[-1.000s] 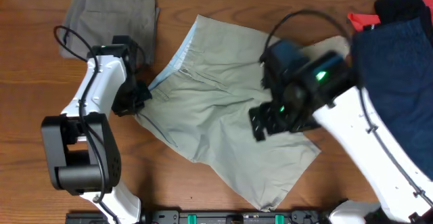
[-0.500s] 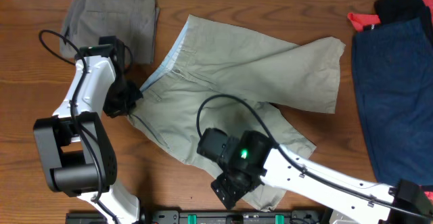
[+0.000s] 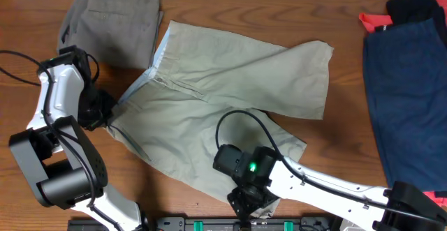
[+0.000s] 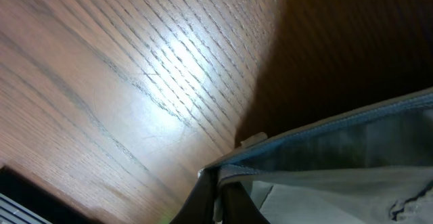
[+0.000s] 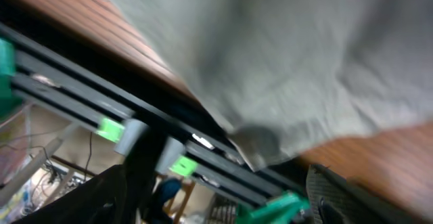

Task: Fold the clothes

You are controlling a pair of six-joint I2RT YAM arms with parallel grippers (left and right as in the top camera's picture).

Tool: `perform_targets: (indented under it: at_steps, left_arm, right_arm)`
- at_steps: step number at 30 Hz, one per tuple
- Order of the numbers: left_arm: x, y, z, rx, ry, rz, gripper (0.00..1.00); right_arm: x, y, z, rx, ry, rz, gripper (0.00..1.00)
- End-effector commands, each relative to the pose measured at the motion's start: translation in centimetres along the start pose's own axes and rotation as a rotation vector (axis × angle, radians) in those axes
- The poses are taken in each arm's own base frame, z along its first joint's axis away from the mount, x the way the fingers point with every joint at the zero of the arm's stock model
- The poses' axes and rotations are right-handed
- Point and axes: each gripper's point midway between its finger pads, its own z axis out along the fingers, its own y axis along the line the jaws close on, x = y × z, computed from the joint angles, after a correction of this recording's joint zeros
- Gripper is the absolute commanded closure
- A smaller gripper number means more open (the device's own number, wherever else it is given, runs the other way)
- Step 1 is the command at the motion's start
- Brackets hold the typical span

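We count three shorts: khaki pair (image 3: 223, 98) mid-table, grey-olive pair (image 3: 115, 21) far-left corner, navy pair (image 3: 408, 84) right edge. We see left gripper (image 3: 103, 116) pinching khaki pair's waistband (image 4: 325, 139) near left edge; right gripper (image 3: 248, 204) at front edge over khaki pair, jaws wide.

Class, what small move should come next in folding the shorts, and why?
Probably shut the right gripper on the near leg hem: it looks open around that hem, while the left gripper grips the waistband of the khaki shorts.
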Motion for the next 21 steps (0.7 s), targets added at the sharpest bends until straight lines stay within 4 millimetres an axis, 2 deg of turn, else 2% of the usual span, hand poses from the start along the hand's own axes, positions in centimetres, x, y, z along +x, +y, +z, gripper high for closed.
perform_targets:
  at_steps: [1,3,8,12,16,21]
  left_arm:
    - [-0.2,0.6,-0.3,-0.007,-0.010,-0.024,0.94]
    - [-0.2,0.6,-0.2,-0.007,-0.010,-0.024,0.94]
    - [-0.2,0.7,-0.2,-0.007,-0.009,-0.024,0.94]
    - [-0.2,0.7,-0.2,-0.007,-0.009,-0.024,0.94]
    - [-0.2,0.6,-0.2,-0.007,-0.009,-0.024,0.94]
    - [-0.2,0.6,-0.2,-0.007,-0.009,-0.024,0.94]
  right_arm:
    - [0.5,-1.6,0.4,0.079,0.012,0.175,0.17]
    - [0.9,-1.5,0.3,0.069,0.034,0.229,0.17]
    - [2.9,0.3,0.3,-0.013,0.145,0.325,0.21]
    - [4.2,-0.6,0.4,0.060,0.172,0.421,0.22]
    - [3.8,-0.7,1.4,0.045,0.155,0.453,0.22]
    - [3.3,-1.2,3.8,-0.003,0.146,0.464,0.23]
